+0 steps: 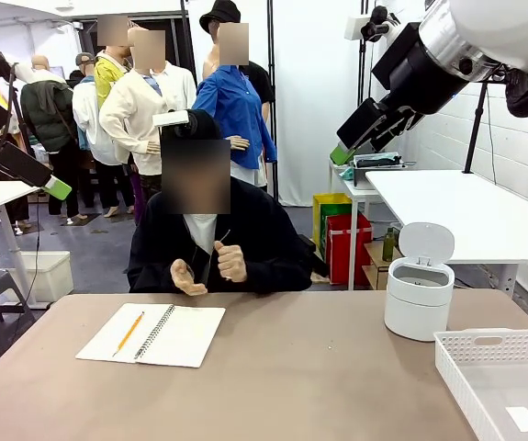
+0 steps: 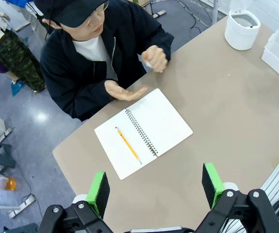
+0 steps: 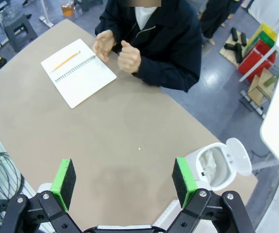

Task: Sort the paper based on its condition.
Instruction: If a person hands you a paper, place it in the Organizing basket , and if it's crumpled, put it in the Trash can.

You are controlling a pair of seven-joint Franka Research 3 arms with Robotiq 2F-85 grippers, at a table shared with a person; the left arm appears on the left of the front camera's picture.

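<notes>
One crumpled white lump, which looks like paper, sits inside the small white bin, whose lid is flipped up. You get that look down into the bin from the right wrist view. The front view gives you the bin's outer wall and raised lid, toward the right side of the counter.

In the left wrist view a speck of white peeks from under the person's fist, but it is too small for you to tell what it is. The person's open hand is held palm up near the fist, over the counter's far edge.

Before the person lies an open spiral notebook with a yellow pencil on one page. The front view also shows you a white perforated tray at the near right corner, with a small flat white label on its floor.

Your left claw hangs high over the counter near the notebook. Its green pads are spread wide with nothing between them. Your right claw is just as wide apart and empty, above bare counter between notebook and bin.
</notes>
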